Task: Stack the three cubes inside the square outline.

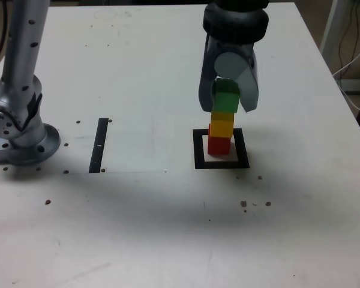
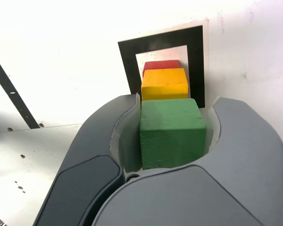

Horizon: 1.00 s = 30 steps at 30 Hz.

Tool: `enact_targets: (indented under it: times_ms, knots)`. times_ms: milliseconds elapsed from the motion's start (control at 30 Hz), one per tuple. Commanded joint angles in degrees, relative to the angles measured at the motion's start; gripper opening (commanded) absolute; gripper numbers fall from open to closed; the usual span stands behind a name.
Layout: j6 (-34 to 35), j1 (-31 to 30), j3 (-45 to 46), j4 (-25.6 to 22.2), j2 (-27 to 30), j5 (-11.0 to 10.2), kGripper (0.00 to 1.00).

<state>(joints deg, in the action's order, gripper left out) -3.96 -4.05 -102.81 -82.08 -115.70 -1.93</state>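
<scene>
With your gripper (image 1: 228, 96) clamped on the green cube (image 2: 172, 134), any sideways nudge could topple the yellow cube (image 2: 164, 84) off the red cube (image 1: 218, 146) below.

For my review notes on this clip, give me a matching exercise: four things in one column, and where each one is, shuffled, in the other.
1. green cube
2. yellow cube
3. red cube
4. thin black strip

A. inside the square outline
B. between the gripper's jaws
C. apart from the cubes, on the table
D. on the red cube

Pairs: 1-B, 2-D, 3-A, 4-C
</scene>
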Motion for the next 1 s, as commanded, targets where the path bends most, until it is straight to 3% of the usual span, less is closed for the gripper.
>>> enact_targets:
  times_ms: [0, 500, 567, 667, 733, 800, 967]
  knots:
    - [0.0, 0.1, 0.4, 0.6, 0.1, 0.4, 0.35]
    - [-0.4, 0.8, 2.2, 2.1, -0.4, 1.4, 0.37]
    - [-0.6, 0.9, 2.4, 2.3, -0.4, 1.5, 0.47]
    - [-0.9, 1.0, 2.7, 2.6, -0.4, 1.5, 0.78]
    - [-1.1, 1.1, 2.9, 2.8, -0.4, 1.6, 0.94]
    - [-1.1, 1.2, 3.1, 3.0, -0.4, 1.7, 0.99]
    - [-1.2, 1.3, 3.6, 3.5, -0.3, 1.8, 1.00]
